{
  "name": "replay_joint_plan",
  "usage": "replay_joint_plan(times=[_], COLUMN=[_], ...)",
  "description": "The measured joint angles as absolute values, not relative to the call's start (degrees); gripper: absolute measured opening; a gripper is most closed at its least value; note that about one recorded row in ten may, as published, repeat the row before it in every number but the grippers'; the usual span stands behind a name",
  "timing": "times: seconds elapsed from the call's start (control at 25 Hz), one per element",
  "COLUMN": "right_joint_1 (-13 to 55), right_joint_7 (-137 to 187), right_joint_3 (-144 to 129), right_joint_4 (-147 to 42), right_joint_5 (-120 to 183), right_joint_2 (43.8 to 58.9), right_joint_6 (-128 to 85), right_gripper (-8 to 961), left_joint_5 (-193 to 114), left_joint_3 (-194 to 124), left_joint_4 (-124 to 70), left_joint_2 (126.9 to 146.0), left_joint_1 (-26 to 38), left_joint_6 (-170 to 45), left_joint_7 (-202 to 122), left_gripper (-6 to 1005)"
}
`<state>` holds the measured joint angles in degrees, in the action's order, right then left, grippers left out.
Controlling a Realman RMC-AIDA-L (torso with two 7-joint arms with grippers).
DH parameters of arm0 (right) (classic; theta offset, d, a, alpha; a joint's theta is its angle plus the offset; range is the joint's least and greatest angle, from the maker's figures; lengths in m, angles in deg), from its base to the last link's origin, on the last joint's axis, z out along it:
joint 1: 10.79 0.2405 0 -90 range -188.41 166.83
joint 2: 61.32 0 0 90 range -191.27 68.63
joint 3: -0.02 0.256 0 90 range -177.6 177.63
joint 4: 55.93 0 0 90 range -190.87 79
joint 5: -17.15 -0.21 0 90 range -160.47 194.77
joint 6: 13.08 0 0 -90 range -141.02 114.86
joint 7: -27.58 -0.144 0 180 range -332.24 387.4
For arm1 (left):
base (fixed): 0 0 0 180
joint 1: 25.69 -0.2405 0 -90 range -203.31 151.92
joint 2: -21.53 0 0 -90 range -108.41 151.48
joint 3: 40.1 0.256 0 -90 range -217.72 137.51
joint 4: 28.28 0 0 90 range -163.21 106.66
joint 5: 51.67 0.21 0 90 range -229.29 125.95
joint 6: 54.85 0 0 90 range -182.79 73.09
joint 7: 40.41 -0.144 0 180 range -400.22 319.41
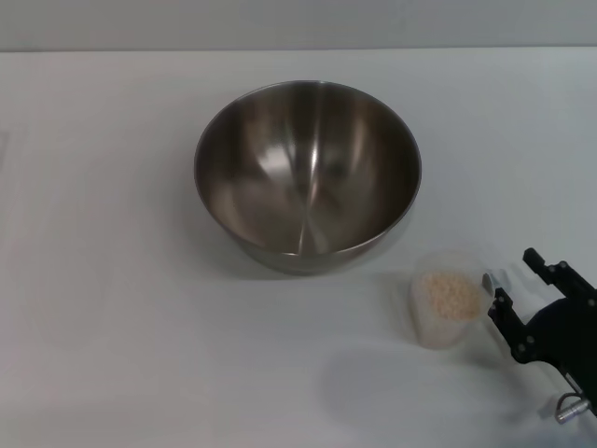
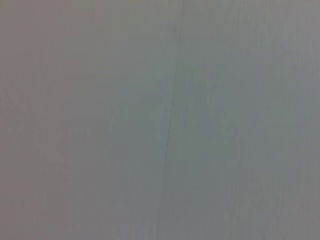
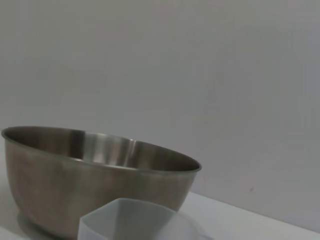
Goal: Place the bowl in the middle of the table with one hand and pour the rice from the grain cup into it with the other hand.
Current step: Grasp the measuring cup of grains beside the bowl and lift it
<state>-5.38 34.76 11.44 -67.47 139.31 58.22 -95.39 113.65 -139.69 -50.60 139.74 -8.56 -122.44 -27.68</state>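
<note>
Your right gripper (image 1: 512, 291), jaws spread, nears the grain cup (image 1: 451, 311) at the bowl's (image 1: 308, 168) five o'clock; a nudge could spill rice (image 1: 450, 295).

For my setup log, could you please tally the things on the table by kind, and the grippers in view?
Steel bowl: 1
Clear grain cup, holding rice: 1
Grippers in view: 1, the right gripper, open beside the cup's handle
Total: 2, on the table. The left gripper does not show in any view.
</note>
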Motion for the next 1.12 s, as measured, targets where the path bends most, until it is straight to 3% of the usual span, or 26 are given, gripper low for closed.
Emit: replay_joint_plan(times=[0.2, 0.4, 0.68, 1.12], right_joint_1=[-3.84, -3.21, -2.55, -3.13], right_joint_7=[34.61, 34.53, 34.63, 34.61], right_joint_3=[11.45, 11.44, 11.75, 21.84], right_joint_4=[-67.51, -67.50, -67.73, -68.55], right_joint_5=[139.31, 139.32, 139.32, 139.30], right_joint_2=[58.22, 58.23, 58.28, 58.47], right_joint_6=[-93.45, -93.05, -93.07, -99.79], right_gripper=[501, 271, 80, 11], left_joint_5=[113.65, 113.65, 113.65, 113.66], left_joint_3=[-139.81, -139.77, -139.75, -139.93], left_joint_4=[-50.61, -50.99, -51.04, -51.04], left_joint_2=[139.74, 139.74, 139.74, 139.74], left_joint_1=[-8.56, -8.67, -8.68, -8.19], left_joint_6=[-122.50, -122.53, -122.28, -122.02], left_joint_7=[-27.66, -27.66, -27.66, -27.75], left_gripper=[845, 845, 845, 845])
